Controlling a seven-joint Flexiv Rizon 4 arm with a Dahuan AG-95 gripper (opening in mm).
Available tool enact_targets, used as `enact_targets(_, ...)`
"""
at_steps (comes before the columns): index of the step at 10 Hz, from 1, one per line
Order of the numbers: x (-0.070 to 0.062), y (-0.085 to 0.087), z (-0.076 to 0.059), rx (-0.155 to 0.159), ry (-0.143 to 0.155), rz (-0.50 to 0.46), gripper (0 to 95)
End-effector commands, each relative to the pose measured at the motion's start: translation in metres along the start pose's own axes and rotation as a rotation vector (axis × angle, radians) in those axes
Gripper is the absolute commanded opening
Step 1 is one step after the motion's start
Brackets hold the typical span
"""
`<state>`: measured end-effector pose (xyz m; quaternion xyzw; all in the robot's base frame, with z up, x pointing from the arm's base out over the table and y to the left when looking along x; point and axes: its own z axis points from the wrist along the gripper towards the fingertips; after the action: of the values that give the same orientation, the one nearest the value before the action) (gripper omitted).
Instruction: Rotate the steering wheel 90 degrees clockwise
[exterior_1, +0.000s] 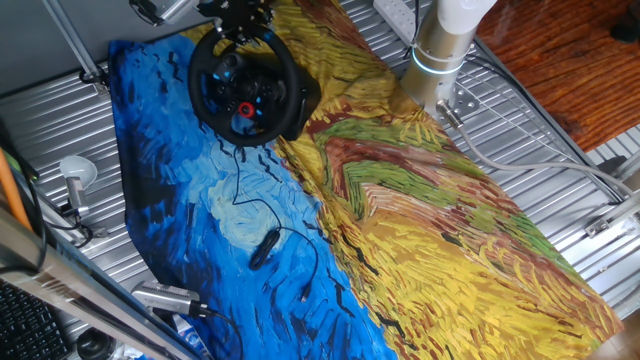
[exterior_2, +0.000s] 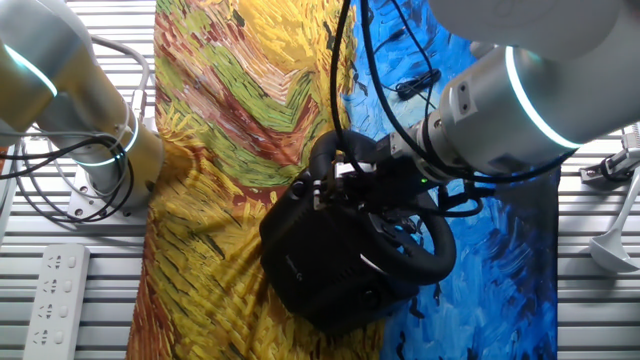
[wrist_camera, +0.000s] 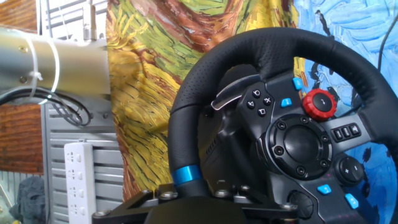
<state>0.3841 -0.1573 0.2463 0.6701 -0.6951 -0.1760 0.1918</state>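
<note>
The steering wheel (exterior_1: 245, 85) stands near one end of the tabletop (exterior_1: 560, 130), on a painted cloth (exterior_1: 400, 220) of blue and yellow swirls, right at the seam where the blue part meets the yellow part. Its black base (exterior_2: 320, 265) sits on the cloth behind the rim. No containers show in any view.

In the hand view the wheel's face is turned toward the camera: a red round knob (wrist_camera: 319, 104) sits at the upper right of the hub, blue-lit buttons flank it, and the blue centre stripe (wrist_camera: 184, 175) on the rim lies at the lower left, so the wheel looks rotated off its straight-ahead position. In one fixed view the rim tilts back, its face looking up and toward the near side of the cloth.

The tool (exterior_2: 345, 175) is at the wheel's rim on the far side from the blue cloth, where the arm (exterior_2: 500, 100) reaches over. Its fingers appear to be at the rim, but whether they are pressed onto it I cannot tell.

A small black oval device (exterior_1: 264, 247) with a thin cable (exterior_1: 240, 195) lies on the blue cloth, well apart from the wheel. A white power strip (exterior_2: 55, 300) rests on the ribbed metal beside the cloth.
</note>
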Motion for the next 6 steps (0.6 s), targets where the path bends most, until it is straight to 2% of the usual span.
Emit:
enact_targets(1,-0.0022,-0.0009,0.0000,0.000,-0.004,0.026,0.0)
enact_targets(6,-0.0096,-0.0012,0.0007,0.000,-0.004,0.056,0.0)
